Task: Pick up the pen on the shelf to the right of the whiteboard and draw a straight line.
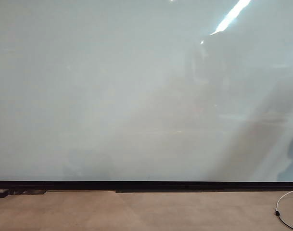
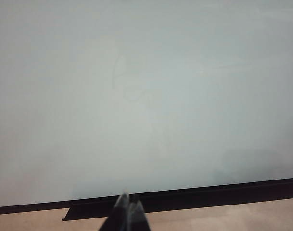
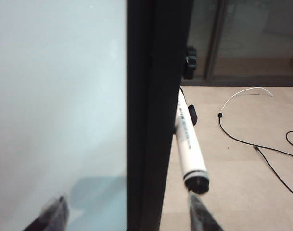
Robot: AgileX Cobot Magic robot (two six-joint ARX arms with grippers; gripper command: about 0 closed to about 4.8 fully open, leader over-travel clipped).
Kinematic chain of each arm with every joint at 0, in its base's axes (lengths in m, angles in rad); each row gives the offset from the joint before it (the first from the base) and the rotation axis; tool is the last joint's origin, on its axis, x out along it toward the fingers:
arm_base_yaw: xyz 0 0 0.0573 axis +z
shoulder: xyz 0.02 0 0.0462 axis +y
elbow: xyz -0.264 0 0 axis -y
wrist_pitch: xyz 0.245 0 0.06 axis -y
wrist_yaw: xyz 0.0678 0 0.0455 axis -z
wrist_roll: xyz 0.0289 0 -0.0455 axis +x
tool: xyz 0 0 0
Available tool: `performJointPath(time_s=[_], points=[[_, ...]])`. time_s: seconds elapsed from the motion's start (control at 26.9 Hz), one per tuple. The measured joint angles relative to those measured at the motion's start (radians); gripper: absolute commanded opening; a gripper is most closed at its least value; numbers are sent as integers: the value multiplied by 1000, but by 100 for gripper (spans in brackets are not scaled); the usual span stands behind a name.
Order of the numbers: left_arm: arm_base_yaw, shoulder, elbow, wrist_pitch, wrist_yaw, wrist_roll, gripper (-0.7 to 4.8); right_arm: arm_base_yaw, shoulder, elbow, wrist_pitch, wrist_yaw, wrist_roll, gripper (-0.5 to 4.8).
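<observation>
Beside whiteboard (image 3: 55, 96) edge, right pincer (image 3: 129, 214) spread, pen (image 3: 189, 144) apparently untouched

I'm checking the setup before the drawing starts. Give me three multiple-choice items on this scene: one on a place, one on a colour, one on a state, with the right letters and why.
1. Where is the pen?
A. in the left gripper
B. beside the whiteboard's black frame
C. on the floor by the cable

2. What colour is the pen's barrel?
A. white
B. red
C. blue

3. How does the right gripper stand?
A. shut on the pen
B. shut on nothing
C. open

Answers: 1 B, the right wrist view shows it along the dark edge of the whiteboard. 2 A, the barrel is white with dark print. 3 C, its fingers stand wide apart, nothing between them; the left gripper is shut.
</observation>
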Motion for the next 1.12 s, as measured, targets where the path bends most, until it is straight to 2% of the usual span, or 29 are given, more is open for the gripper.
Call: performJointPath(time_s=[0.26, 0.41, 0.45, 0.52, 0.6, 0.74, 1.12], points=[[0, 0, 0, 0, 0, 0, -5, -72, 3, 9, 92, -2, -28, 320], [0, 0, 0, -2, 0, 0, -5, -175, 25, 69, 95, -167, -18, 320], [0, 0, 0, -2, 0, 0, -5, -201, 33, 98, 95, -237, 9, 320], [0, 0, 0, -2, 0, 0, -5, -212, 58, 145, 101, -338, 47, 320], [0, 0, 0, -3, 0, 0, -5, -201, 88, 158, 101, -387, 69, 320], [0, 0, 0, -3, 0, 0, -5, -179, 163, 158, 108, -363, 56, 321], [0, 0, 0, -3, 0, 0, -5, -156, 357, 200, 295, -324, 48, 328]])
